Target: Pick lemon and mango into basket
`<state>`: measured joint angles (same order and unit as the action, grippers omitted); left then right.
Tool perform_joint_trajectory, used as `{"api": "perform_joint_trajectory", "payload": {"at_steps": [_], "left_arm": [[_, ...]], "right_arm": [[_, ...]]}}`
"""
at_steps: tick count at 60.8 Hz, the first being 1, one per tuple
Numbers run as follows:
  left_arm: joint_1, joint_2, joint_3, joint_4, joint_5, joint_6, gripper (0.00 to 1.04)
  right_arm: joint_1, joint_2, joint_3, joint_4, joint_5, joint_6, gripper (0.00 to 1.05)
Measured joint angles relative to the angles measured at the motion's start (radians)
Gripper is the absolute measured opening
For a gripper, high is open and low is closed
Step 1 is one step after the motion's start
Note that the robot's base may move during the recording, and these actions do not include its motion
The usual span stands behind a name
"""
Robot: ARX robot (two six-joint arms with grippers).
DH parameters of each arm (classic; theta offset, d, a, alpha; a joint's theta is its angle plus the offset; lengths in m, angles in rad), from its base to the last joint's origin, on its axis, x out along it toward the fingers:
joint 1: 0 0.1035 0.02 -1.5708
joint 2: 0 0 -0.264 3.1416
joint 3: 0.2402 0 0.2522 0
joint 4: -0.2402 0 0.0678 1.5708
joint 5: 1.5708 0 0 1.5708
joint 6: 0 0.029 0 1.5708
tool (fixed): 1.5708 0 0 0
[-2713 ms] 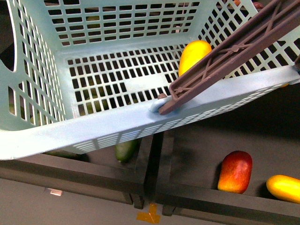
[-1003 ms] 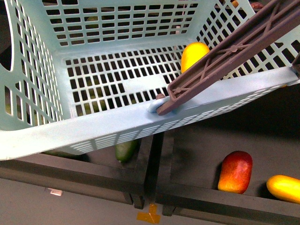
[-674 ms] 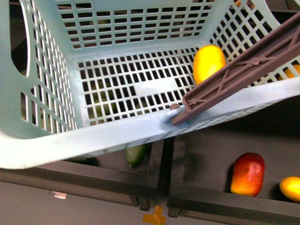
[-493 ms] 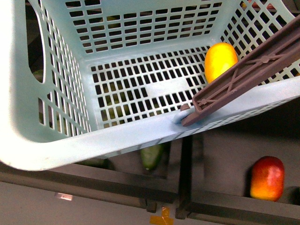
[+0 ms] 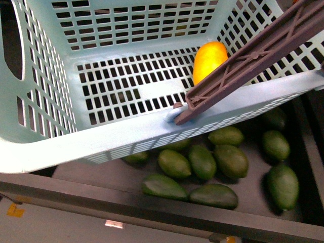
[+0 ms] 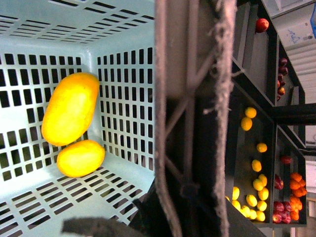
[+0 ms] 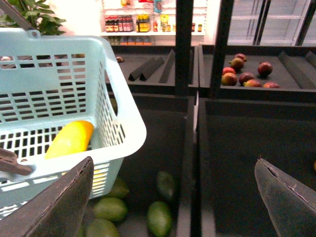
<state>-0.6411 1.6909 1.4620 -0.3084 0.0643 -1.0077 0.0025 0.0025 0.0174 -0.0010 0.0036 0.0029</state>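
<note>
A dark display bin (image 5: 152, 202) holds about ten dark green mangoes (image 5: 202, 162), clustered toward its right half; one (image 5: 282, 186) lies apart near the right wall. Beyond this bin, a farther shelf compartment (image 7: 256, 94) carries red fruits (image 7: 247, 74). Another shelf shows small yellow fruits (image 6: 254, 165) beside orange ones (image 6: 296, 190).

Even, bright overhead light; the basket (image 5: 126, 136) looks pale and slightly washed out. Dark shelf bins swallow shadow. Close-up fingers (image 7: 284, 197) blur; backlit shelves glare white.
</note>
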Motion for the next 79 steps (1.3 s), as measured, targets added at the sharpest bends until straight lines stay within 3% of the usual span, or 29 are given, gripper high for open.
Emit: {"api": "perform_joint_trajectory", "payload": {"at_steps": [49,50,58,61,68,79], "left_arm": [[0.015,-0.002,0.0,0.0,-0.025,0.023,0.05],[0.013,-0.002,-0.002,0.005,-0.039,0.031,0.05],[-0.019,0.056,-0.083,0.371,-0.417,0.041,0.05],[-0.006,0.09,-0.076,0.431,-0.476,0.019,0.05],[0.063,0.188,-0.013,0.488,-0.476,-0.073,0.05],[0.133,0.41,0.136,0.437,-0.438,-0.265,0.05]], "right_arm": [[-0.002,0.0,0.0,-0.001,-0.008,0.0,0.96],[-0.002,0.001,0.0,-0.001,-0.008,0.0,0.96],[-0.002,0.001,0.0,-0.001,-0.006,0.0,0.96],[-0.002,0.0,0.0,-0.001,-0.005,0.0,0.96],[-0.002,0.0,0.0,-0.001,-0.001,0.0,0.96],[-0.002,0.0,0.0,-0.001,-0.004,0.0,0.96]]}}
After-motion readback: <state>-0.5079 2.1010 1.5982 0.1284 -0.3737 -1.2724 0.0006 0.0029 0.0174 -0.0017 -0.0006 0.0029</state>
